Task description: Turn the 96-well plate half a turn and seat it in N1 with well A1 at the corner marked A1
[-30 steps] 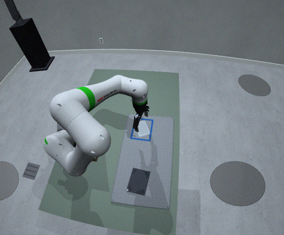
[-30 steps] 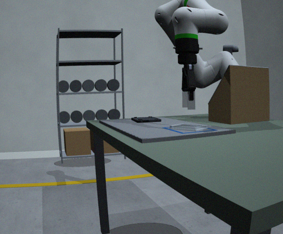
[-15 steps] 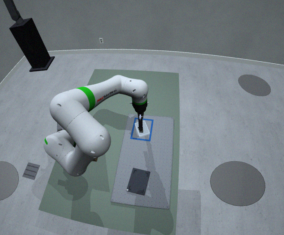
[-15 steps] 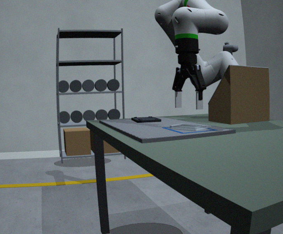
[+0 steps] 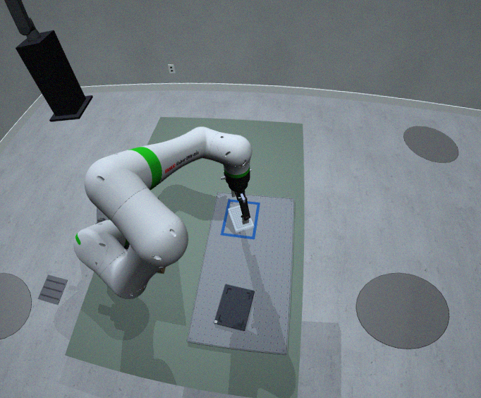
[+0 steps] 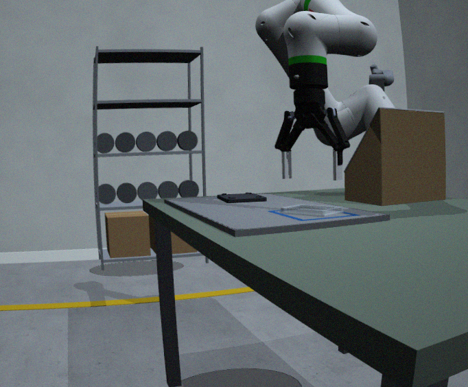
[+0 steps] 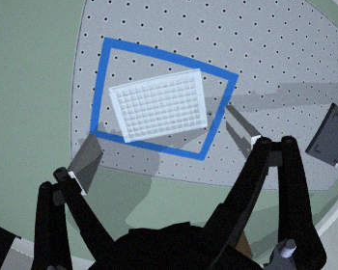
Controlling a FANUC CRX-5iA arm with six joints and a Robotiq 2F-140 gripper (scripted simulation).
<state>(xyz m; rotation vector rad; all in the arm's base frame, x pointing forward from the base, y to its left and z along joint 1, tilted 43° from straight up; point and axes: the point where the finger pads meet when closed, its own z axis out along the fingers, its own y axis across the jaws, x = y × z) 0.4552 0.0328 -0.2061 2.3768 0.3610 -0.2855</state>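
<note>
The 96-well plate lies flat inside taped spot B1; the gripper hangs above, jaws spread and empty. The plate should be straddled squarely across its edges before descent; nest N1 is unoccupied.

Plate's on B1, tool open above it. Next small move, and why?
Probably a straight descent. The 96-well plate lies flat inside the blue B1 outline, nest N1 has no plate in it, and the open tool hangs well above the plate, holding nothing. Lower until the fingers straddle it, then close.

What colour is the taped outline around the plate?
Blue: the B1 outline frames the white well plate, clearest in the wrist view.
</note>
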